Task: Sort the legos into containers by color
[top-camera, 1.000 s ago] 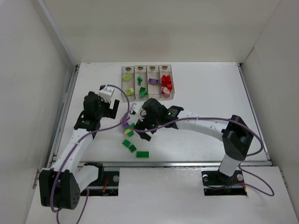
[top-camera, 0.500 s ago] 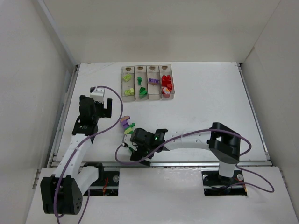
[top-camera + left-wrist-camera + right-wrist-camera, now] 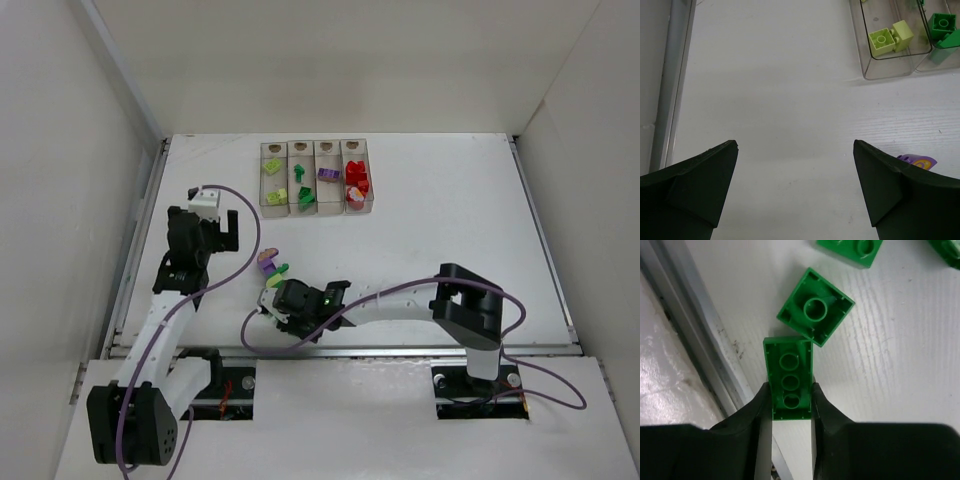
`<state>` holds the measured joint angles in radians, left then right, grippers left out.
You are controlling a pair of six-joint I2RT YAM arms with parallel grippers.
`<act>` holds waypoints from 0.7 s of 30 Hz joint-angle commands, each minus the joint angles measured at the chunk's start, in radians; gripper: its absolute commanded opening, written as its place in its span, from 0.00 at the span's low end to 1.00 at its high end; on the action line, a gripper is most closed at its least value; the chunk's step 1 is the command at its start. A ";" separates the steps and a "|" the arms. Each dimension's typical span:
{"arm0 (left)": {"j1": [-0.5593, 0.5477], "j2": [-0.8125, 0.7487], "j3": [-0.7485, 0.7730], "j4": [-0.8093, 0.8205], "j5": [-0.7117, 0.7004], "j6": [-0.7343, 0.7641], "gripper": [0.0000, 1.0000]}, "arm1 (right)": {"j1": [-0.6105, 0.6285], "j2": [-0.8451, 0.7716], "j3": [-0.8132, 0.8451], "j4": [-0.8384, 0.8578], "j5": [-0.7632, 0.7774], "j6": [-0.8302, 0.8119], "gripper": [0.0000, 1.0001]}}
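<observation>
My right gripper [image 3: 788, 390] is shut on a long dark green lego [image 3: 789, 372], lying studs-down near the table's front rail. A square dark green lego [image 3: 815, 306] touches its far end. In the top view that gripper [image 3: 290, 310] is low at the near edge. A purple lego [image 3: 267, 265] and a yellow-green one [image 3: 283, 268] lie just beyond it. My left gripper [image 3: 795, 150] is open over bare table, with the purple lego [image 3: 917, 161] by its right finger. The containers [image 3: 288, 180] stand in a row at the back, holding yellow-green, dark green, purple and red legos.
The metal rail [image 3: 700, 340] of the table's front edge runs right beside my right fingers. Another dark green lego [image 3: 850, 250] lies farther on. In the left wrist view the nearest container [image 3: 860, 45] holds yellow-green legos [image 3: 890, 37].
My right arm swung from the table's middle to the near edge, and its jaws closed on the long green lego. The left arm drew slightly left.
</observation>
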<state>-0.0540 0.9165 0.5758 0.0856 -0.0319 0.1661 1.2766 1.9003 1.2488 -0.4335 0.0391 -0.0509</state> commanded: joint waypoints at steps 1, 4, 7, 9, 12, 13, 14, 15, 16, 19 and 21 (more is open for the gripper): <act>0.013 -0.031 0.001 0.032 0.015 -0.034 1.00 | -0.010 0.013 0.008 0.027 0.030 -0.024 0.18; 0.022 -0.031 0.010 0.023 0.026 -0.034 1.00 | -0.010 -0.027 0.008 0.027 0.057 -0.035 0.00; 0.031 -0.031 0.010 0.023 0.035 -0.034 1.00 | -0.020 -0.085 -0.003 0.027 0.067 -0.035 0.00; 0.040 -0.031 0.010 0.023 0.064 -0.034 1.00 | -0.052 -0.144 -0.003 0.050 0.067 -0.021 0.00; 0.040 -0.041 0.010 0.023 0.102 -0.034 1.00 | -0.172 -0.226 0.008 0.111 -0.023 0.032 0.00; 0.051 -0.041 0.010 0.023 0.113 -0.034 1.00 | -0.250 -0.242 0.021 0.137 -0.088 0.046 0.00; 0.051 -0.041 0.010 0.023 0.124 -0.034 1.00 | -0.290 -0.254 0.043 0.165 -0.112 0.063 0.00; 0.065 -0.041 0.010 0.014 0.135 -0.046 1.00 | -0.331 -0.254 0.063 0.211 -0.132 0.110 0.00; 0.065 -0.051 0.010 0.014 0.135 -0.068 1.00 | -0.371 -0.241 0.089 0.228 -0.149 0.137 0.00; 0.089 -0.051 -0.002 0.057 0.070 -0.215 1.00 | -0.509 -0.106 0.262 0.237 -0.162 0.251 0.00; 0.100 -0.051 -0.002 0.057 0.070 -0.244 1.00 | -0.586 -0.016 0.424 0.224 -0.162 0.310 0.00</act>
<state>0.0250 0.8875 0.5758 0.0883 0.0513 0.0288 0.7414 1.7863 1.5143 -0.2794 -0.0830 0.1268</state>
